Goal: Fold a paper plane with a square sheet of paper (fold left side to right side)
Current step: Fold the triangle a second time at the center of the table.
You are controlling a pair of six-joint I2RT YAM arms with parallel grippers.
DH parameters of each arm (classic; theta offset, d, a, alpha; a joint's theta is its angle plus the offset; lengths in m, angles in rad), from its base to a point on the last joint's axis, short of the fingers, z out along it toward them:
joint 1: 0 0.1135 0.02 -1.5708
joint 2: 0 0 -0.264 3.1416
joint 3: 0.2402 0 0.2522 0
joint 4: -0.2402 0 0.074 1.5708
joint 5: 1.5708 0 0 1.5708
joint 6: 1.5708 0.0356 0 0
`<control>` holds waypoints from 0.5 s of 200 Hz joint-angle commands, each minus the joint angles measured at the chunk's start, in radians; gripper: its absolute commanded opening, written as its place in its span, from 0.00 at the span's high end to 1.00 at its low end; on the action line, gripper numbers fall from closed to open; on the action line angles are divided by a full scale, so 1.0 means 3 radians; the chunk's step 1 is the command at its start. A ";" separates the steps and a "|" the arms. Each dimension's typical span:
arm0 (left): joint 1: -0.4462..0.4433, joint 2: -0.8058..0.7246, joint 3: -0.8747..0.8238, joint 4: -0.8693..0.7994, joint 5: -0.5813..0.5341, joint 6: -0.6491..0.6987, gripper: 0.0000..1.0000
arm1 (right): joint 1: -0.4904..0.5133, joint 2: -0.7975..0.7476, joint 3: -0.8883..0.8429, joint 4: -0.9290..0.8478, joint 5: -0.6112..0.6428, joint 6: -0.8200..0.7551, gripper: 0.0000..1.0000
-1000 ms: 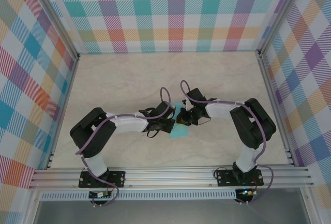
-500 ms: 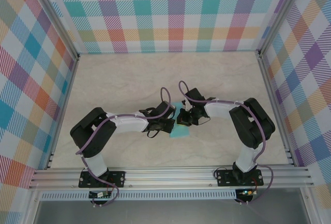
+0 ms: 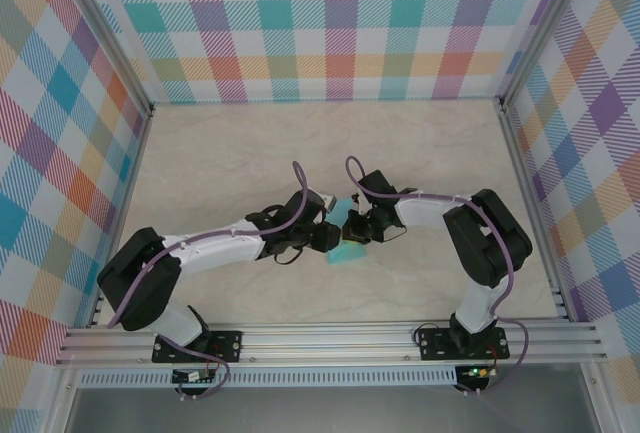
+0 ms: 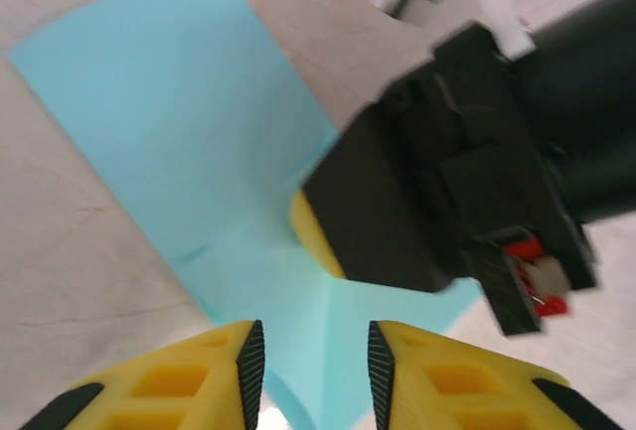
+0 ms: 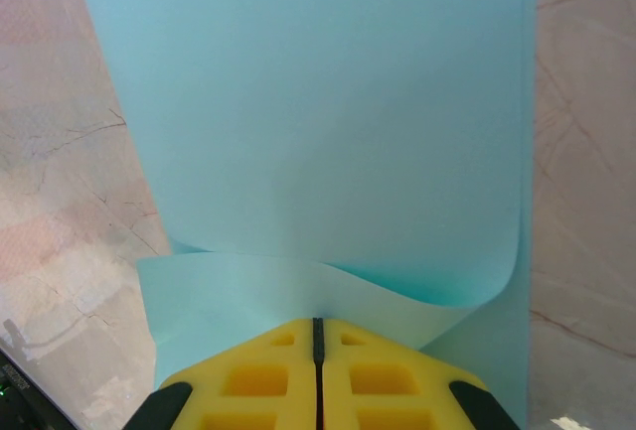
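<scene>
I see R claw (image 5: 318, 323) clenched, pinching a curled-up edge of the turquoise paper, which lies mid-desk (image 3: 250, 153) btwn both arms. L claw (image 4: 315, 353) released, fingers parted just over it.

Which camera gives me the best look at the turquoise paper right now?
Right wrist: the turquoise paper spreads across most of the frame, its near edge curling up at the right gripper. Left wrist shows it slanted, partly behind that gripper. Top external shows a small, half-covered patch.
</scene>
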 commanded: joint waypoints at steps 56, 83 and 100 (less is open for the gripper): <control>0.0033 0.0369 -0.0131 0.0515 0.0751 -0.0269 0.74 | 0.0010 0.0096 0.0016 -0.0310 0.0130 -0.0030 0.93; 0.0036 0.0487 -0.0150 0.0517 0.0713 -0.0257 0.75 | 0.0015 0.0102 0.0028 -0.0330 0.0135 -0.0046 0.93; 0.0035 0.0530 -0.0165 0.0504 0.0685 -0.0257 0.76 | 0.0020 0.0103 0.0039 -0.0347 0.0145 -0.0057 0.93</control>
